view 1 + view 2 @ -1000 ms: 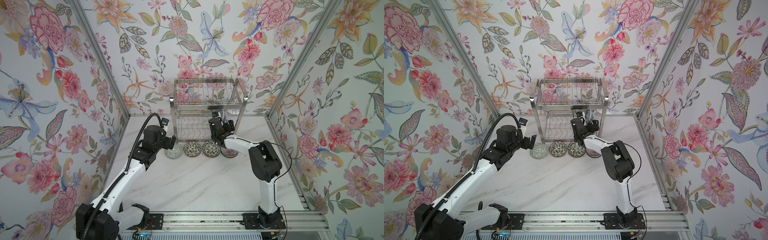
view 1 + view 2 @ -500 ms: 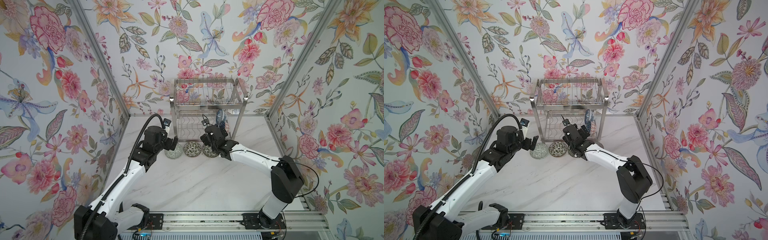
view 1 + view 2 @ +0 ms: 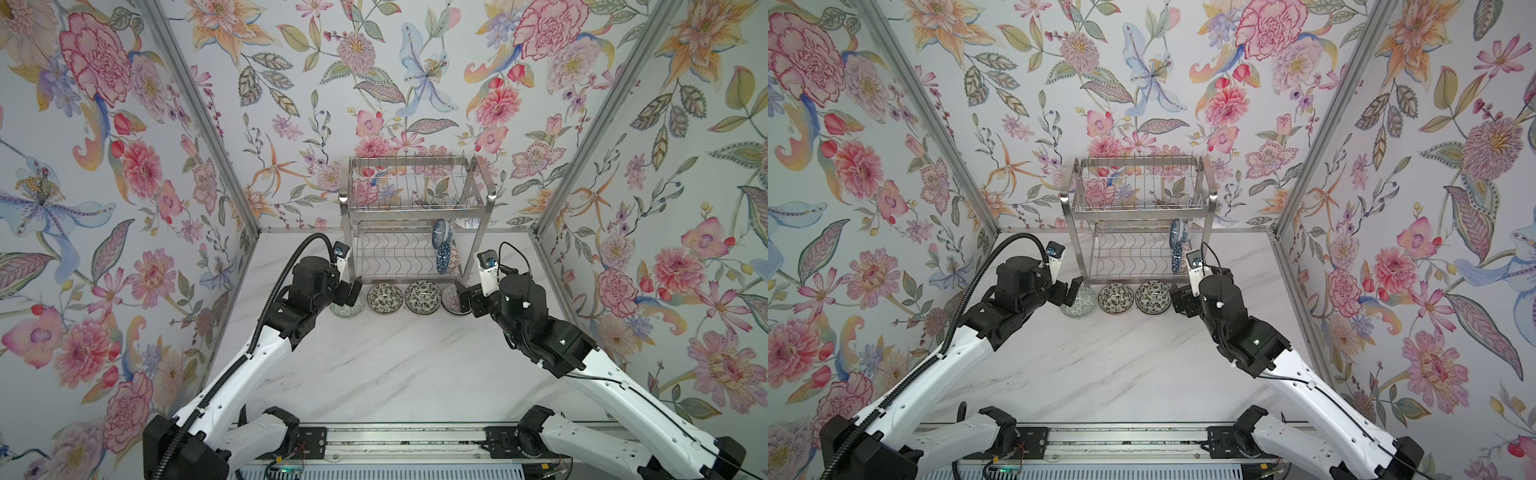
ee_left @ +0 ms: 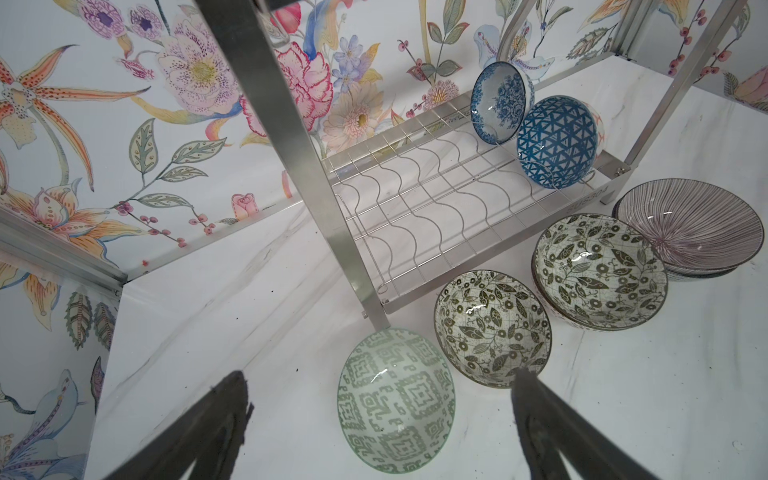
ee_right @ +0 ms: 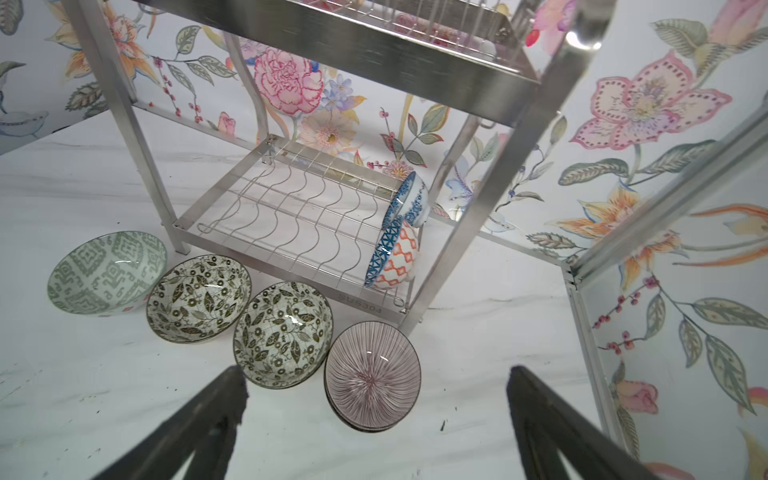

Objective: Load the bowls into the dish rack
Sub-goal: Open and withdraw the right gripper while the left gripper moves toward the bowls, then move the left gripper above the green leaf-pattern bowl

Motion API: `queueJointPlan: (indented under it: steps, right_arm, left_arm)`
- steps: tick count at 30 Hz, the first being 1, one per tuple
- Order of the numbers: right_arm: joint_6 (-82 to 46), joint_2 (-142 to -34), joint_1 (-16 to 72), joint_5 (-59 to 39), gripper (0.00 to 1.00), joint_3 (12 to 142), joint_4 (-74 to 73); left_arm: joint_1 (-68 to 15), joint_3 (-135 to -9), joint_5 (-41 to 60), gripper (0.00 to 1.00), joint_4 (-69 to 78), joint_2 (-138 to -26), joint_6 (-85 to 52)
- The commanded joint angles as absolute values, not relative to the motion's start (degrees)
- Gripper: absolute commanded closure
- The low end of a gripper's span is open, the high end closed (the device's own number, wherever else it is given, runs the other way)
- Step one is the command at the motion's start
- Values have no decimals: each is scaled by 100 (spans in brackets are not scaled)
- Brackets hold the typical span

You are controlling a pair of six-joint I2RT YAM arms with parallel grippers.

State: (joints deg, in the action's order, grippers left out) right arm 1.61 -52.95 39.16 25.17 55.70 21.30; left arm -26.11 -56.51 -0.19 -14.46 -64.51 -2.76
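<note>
Left gripper: jaws spread wide, nothing held; poised over the left end of a row of bowls.
Right gripper: jaws equally wide, empty; poised over the right end of the same row.

Item 1. Two-tier stainless-steel wire dish rack, standing at the back of the white marble-look tabletop, against the floral wall. Its lower shelf of wavy wires holds two bowls on edge at its right end:
- white bowl with blue floral inside, towards the rear;
- bowl with blue-triangle inside and coral lattice outside, in front of it, the two touching or nearly so.

Item 2. Row on the tabletop, just in front of the rack, openings up, left to right in both top views:
- pale green bowl with geometric pattern, beside the rack's front left leg;
- black-and-white leaf-patterned bowl;
- second leaf-patterned bowl, apparently nested on another;
- pink bowl with radial lines, nested on another bowl, by the front right leg.
</note>
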Motion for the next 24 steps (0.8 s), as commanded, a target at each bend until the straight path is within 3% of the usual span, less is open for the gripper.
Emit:
queueJointPlan:
  steps: [1, 10, 24]
  right_arm:
    - [1, -5213, 3477, 2306, 1, 5222, 2580]
    - [105, -5224, 3388, 2091, 1, 5676, 3083]
    - [-37, -5359, 3245, 1914, 1, 5250, 2973]
  left_arm:
    - [-2707, -5526, 93, 1, -1409, -6507, -250]
    - [-2736, -5412, 298, 1, -1352, -6765, -272]
    - [-2750, -5360, 464, 1, -1318, -7121, -307]
